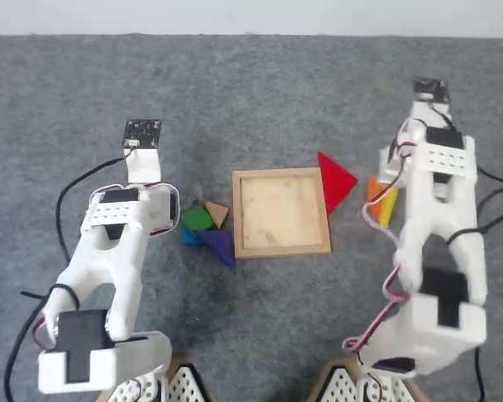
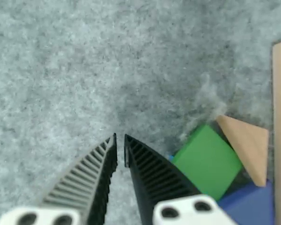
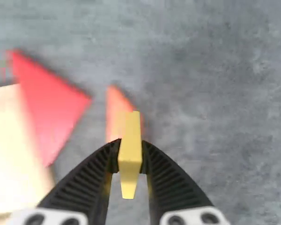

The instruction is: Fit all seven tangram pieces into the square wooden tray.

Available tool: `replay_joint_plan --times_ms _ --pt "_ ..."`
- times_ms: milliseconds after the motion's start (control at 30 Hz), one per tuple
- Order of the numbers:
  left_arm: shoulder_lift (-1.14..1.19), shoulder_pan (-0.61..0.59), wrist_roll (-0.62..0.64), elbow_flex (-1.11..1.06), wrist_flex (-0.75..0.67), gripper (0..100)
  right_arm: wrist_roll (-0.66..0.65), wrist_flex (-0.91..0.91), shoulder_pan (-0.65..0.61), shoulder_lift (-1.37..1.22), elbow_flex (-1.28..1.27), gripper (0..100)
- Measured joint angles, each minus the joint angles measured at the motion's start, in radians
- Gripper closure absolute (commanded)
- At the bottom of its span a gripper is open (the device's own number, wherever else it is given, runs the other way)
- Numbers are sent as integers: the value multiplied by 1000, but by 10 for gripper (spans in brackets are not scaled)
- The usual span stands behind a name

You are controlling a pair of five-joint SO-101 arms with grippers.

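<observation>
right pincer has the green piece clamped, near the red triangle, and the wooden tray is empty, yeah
Not quite: the right pincer has the yellow piece clamped, not the green one, as the right wrist view shows. The green piece lies loose on the mat. The rest holds: the red triangle is near, and the wooden tray is empty.

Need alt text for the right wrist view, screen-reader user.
The right pincer is shut on a yellow piece, held edge-on, grey mat behind. Past it lie an orange piece and a red triangle, the latter next to the wooden tray.
</observation>
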State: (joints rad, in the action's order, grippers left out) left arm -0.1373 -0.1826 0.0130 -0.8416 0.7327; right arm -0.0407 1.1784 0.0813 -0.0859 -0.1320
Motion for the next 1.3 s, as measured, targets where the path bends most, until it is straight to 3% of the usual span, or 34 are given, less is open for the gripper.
replay_joint_plan --times_ms 233,500,700,967,1067,1300 --pt "0 -28 5 0 0 971 68 80 -295 132 0 991" --pt "0 -40 -2 0 -12 971 124 38 -568 44 0 991" --pt "0 -40 -2 0 -21 971 121 -69 -594 -71 0 991" --pt "0 -40 -2 0 -21 971 78 -80 -600 -83 28 989" --pt "0 -40 -2 0 -21 971 210 -80 -600 -83 28 969" --pt "0 -40 -2 0 -21 971 684 -80 -600 -83 28 908"
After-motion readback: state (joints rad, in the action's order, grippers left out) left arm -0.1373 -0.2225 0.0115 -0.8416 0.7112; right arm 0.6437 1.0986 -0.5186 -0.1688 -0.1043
